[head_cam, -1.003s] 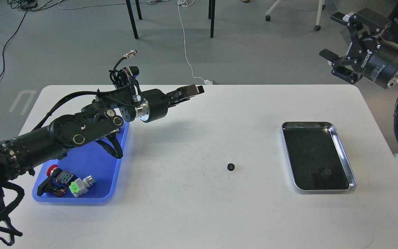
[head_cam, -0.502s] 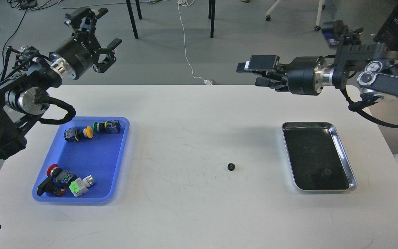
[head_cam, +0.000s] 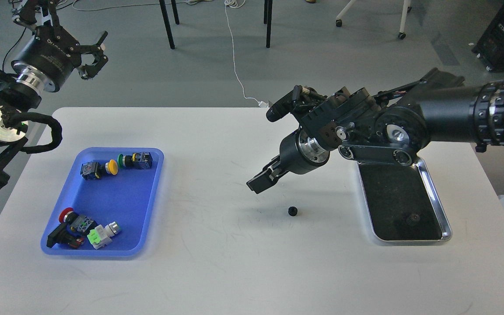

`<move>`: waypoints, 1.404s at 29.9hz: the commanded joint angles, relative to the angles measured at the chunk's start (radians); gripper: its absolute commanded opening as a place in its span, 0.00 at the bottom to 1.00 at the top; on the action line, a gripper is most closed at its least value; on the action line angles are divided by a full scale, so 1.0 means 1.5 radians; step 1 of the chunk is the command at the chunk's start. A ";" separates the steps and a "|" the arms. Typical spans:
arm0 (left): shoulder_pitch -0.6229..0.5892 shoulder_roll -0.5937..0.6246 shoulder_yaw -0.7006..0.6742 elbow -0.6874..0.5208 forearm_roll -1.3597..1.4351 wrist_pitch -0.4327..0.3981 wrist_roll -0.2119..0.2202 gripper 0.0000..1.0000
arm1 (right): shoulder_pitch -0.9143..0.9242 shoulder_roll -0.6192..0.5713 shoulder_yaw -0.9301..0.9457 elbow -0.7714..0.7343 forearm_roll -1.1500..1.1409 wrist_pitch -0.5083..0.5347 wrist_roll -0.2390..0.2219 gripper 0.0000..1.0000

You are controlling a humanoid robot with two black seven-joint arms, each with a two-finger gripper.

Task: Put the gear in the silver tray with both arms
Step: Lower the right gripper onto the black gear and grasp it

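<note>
A small black gear (head_cam: 292, 211) lies on the white table (head_cam: 217, 271), left of the silver tray (head_cam: 447, 227). Another small dark gear (head_cam: 414, 217) lies inside the tray near its front end. My right arm reaches in from the right above the tray's far end. My right gripper (head_cam: 260, 182) points down and left and hangs above the table just up and left of the loose gear, not touching it. Its fingers overlap, so their gap is hidden. My left gripper (head_cam: 66, 24) is raised beyond the table's far left corner, its fingers spread open and empty.
A blue plastic tray (head_cam: 112, 201) on the left of the table holds several push-button switches. Chair legs and cables stand on the floor beyond the far edge.
My right arm has swung in over the table and lowered its gripper toward the loose gear. My left arm has pulled further up and left. The gear and trays have not moved.
</note>
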 commanded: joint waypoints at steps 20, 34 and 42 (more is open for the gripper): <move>0.010 0.002 -0.021 -0.001 -0.001 -0.002 -0.008 0.98 | -0.093 0.009 -0.089 -0.061 -0.009 -0.003 0.001 0.62; 0.012 0.003 -0.021 -0.002 0.000 -0.002 -0.008 0.98 | -0.112 0.009 -0.085 -0.060 -0.005 -0.004 0.006 0.52; 0.012 0.005 -0.022 -0.002 0.000 -0.002 -0.008 0.98 | -0.114 0.009 -0.084 -0.061 -0.004 -0.006 0.006 0.40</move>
